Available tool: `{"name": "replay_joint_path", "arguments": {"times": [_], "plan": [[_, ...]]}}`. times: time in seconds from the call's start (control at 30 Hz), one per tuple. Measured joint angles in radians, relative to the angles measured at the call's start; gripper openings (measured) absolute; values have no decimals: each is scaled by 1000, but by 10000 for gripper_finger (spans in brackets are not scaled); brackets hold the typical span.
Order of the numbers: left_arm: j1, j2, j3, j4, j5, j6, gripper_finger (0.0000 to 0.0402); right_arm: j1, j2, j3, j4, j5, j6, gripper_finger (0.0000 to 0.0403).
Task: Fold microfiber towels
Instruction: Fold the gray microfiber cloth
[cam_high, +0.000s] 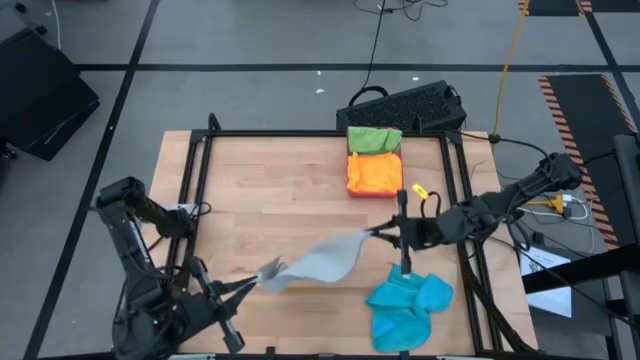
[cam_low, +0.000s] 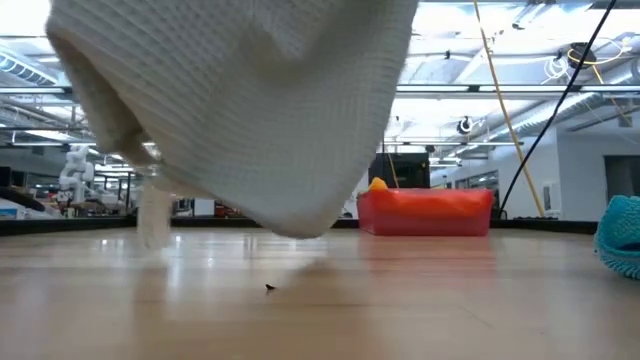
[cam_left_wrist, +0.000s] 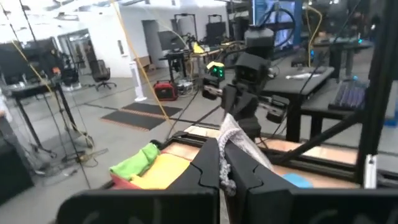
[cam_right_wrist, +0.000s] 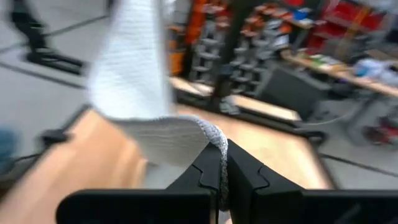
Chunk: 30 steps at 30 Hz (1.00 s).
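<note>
A grey microfiber towel (cam_high: 325, 260) hangs in the air between my two grippers, above the table's near middle. My left gripper (cam_high: 262, 277) is shut on its left end and my right gripper (cam_high: 380, 233) is shut on its right end. In the low view the grey towel (cam_low: 240, 110) sags in a wide belly above the wood. Crumpled blue towels (cam_high: 410, 305) lie on the table at the near right. An orange towel (cam_high: 372, 175) and a bright green one (cam_high: 374, 139) lie stacked in a pink-red tray (cam_low: 425, 212) at the far middle. My left gripper pinches a bunched corner of the grey towel (cam_left_wrist: 229, 134) between its two fingers, coming level from the table's near left. The cloth runs from there toward the other gripper, lifted clear. My right gripper pinches the opposite corner (cam_right_wrist: 214, 137) between its two fingers, coming nearly level from the table's right. The cloth hangs away from the fingers, slack and off the table.
A black frame rail (cam_high: 300, 133) borders the wooden table. A black case (cam_high: 405, 105) lies beyond the far edge. A small yellow object (cam_high: 419, 191) sits right of the tray. Bare wood (cam_high: 260, 200) spreads over the table's left and middle.
</note>
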Motion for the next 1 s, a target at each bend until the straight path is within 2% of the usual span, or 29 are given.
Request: {"name": "replay_joint_path", "arguments": {"times": [0.07, 0.13, 0.23, 0.3, 0.4, 0.47, 0.53, 0.6, 0.7, 0.77, 0.83, 0.93, 1.0], "plan": [[-3, 8, 0, -12, 40, -51, 1, 23, 0, 0, -21, -47, 36, 4], [-19, 8, -1, -27, 141, -113, 1, 45, 0, 0, -31, -116, 68, 4], [-36, 7, -1, -31, 273, -131, 1, 72, 0, 0, -32, -219, 105, 4], [-44, 7, -1, -60, 247, -126, 1, 86, -2, 0, -28, -252, 118, 4], [-32, 6, -4, -242, 18, -192, 1, 105, -15, 0, -28, -236, 128, 4], [13, -7, -21, -451, 10, -282, 1, 116, -30, 0, -29, -185, 127, 4], [55, -29, -30, -633, 15, -456, 1, 120, -48, 0, -38, -142, 117, 4], [123, -54, -29, -730, 44, -612, 1, 119, -65, 0, -46, -104, 104, 4], [227, -60, -27, -771, 295, -662, 3, 117, -91, -1, -91, 1, 78, 4], [286, -52, -32, -750, 443, -645, 5, 106, -108, 0, -127, 130, 37, 4], [334, -56, -29, -729, 546, -616, 4, 83, -126, 0, -157, 275, -8, 4], [378, -73, -28, -831, 542, -643, 2, 32, -142, 0, -183, 447, -89, 4], [405, -103, -31, -946, 511, -695, 4, -2, -150, 0, -186, 460, -134, 4]]}}
